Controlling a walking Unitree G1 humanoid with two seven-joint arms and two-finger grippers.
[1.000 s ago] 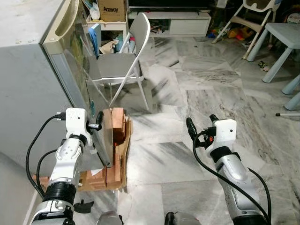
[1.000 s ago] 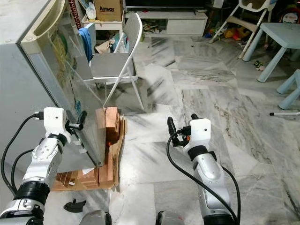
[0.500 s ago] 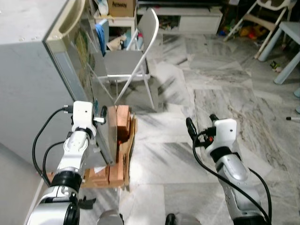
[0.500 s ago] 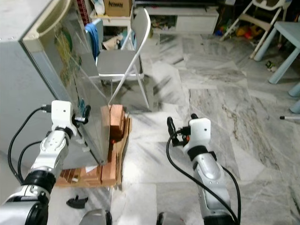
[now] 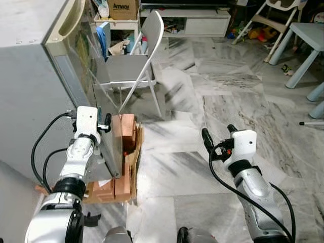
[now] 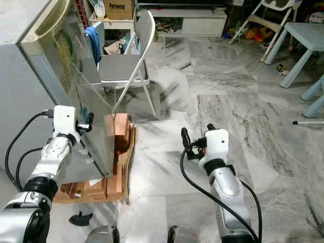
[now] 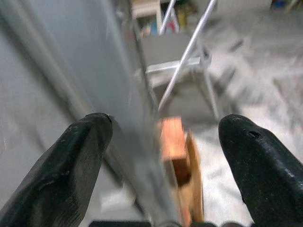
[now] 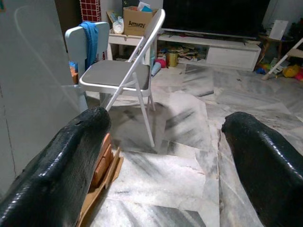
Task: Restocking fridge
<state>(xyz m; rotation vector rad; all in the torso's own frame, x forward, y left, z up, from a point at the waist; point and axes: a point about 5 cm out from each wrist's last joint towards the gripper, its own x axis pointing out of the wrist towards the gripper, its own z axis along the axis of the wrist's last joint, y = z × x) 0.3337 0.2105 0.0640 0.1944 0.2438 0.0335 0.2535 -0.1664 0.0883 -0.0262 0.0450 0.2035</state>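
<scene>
The left gripper (image 7: 161,156) is held spread wide open, with the edge of the fridge door (image 5: 96,116) sitting in the gap between the two fingers (image 7: 80,161). No real contact can be confirmed though, since the wrist picture is badly blurred and the door edge is just a grey smear there. In the head views the gripper (image 6: 87,123) is seen right up against the door's lower edge, but its other finger is hidden behind the gripper's own body.

The right gripper (image 5: 216,136) is held out over the bare marble floor (image 5: 202,101), well apart from the fridge (image 5: 30,76). Its fingers (image 8: 71,156) are parted too and nothing is held between them.

Under the fridge, a stack of wooden blocks (image 5: 124,147) on flattened cardboard is seen; how far it runs under the cabinet can't be made out. The inside of the fridge is hidden by the door, which is shut.

Further back, a white folding chair (image 5: 136,61) is stood just beyond the door, and behind it a cardboard box (image 5: 124,10) is partly cut off at the top of the frame. A pale blue table (image 5: 306,43) is cropped at the right edge. A small dark object (image 6: 81,218) is lying on the floor near the robot's feet, too small to identify.
</scene>
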